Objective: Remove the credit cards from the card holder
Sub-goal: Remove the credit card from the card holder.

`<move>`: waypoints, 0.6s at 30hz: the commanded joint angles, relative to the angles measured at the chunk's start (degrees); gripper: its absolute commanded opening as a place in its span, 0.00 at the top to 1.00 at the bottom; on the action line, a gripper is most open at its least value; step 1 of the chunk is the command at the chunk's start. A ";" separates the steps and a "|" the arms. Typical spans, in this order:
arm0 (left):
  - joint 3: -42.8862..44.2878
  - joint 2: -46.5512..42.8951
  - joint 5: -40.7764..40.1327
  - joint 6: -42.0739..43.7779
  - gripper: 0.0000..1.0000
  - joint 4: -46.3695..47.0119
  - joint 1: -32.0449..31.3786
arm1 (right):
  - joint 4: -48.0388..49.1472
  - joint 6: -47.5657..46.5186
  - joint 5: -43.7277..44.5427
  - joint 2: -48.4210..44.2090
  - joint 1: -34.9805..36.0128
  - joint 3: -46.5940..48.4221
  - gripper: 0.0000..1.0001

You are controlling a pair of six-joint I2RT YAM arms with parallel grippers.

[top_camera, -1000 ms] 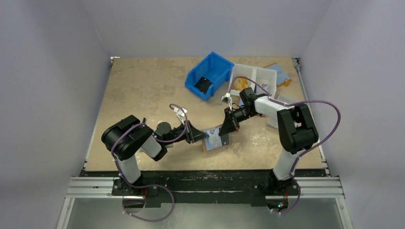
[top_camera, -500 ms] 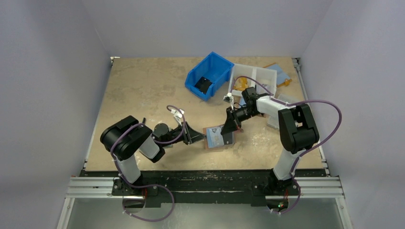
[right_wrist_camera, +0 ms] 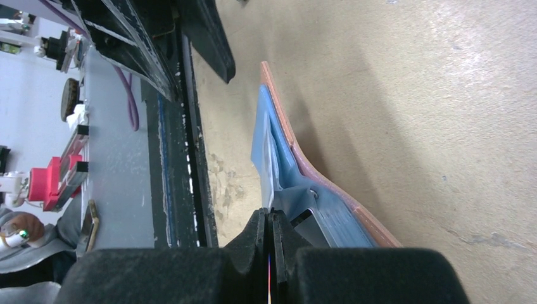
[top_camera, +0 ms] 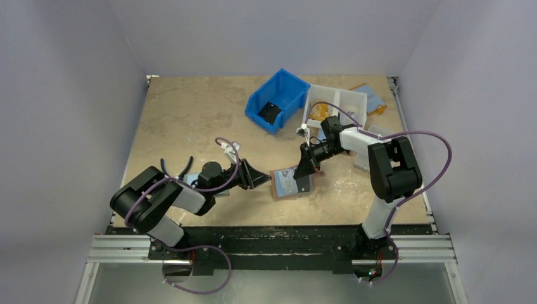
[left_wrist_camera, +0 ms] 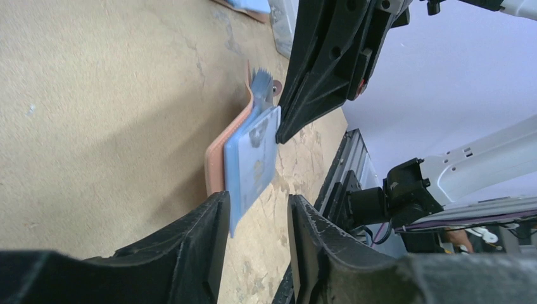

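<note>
Although the card holder point(top_camera: 286, 183) is held up open above the table point(top_camera: 190, 114) near the front edge, between the two arms, its contents are not free of it. A pale blue card point(left_wrist_camera: 253, 161) stands proud of the salmon leather cover in the left wrist view.

Handling, as judged: the holder is light, soft leather that will flex if pulled unsupported. The card is thin, stiff and smooth, best taken by its projecting edge, with the holder pinned at its far side.

Left gripper point(left_wrist_camera: 256, 209): jaws parted, just beside the holder's left edge, with the card's near corner in front of the gap; nothing pinched. Right gripper point(right_wrist_camera: 269, 237): jaws clenched tight on the holder's blue lining by the snap.

Surroundings: a blue bin point(top_camera: 277, 100) and a white divided tray point(top_camera: 335, 104) stand side by side at the rear, with a blue-lined folder point(top_camera: 370, 98) behind the tray.

Obstruction: only the two grippers themselves, close together over the holder.
</note>
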 commanded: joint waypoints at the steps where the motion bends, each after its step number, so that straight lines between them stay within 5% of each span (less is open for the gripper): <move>1: -0.11 -3.52 -2.33 4.05 0.56 -4.38 0.42 | -3.39 -4.34 -5.74 -1.22 -0.23 1.43 1.00; 14: -0.48 9.46 1.34 -3.09 0.55 19.96 -1.69 | -5.75 -6.92 -8.67 -3.04 -0.23 1.66 1.00; 18: 0.79 10.96 0.73 -2.90 0.56 20.27 -3.44 | -5.84 -7.00 -8.52 -3.05 -0.24 1.52 1.00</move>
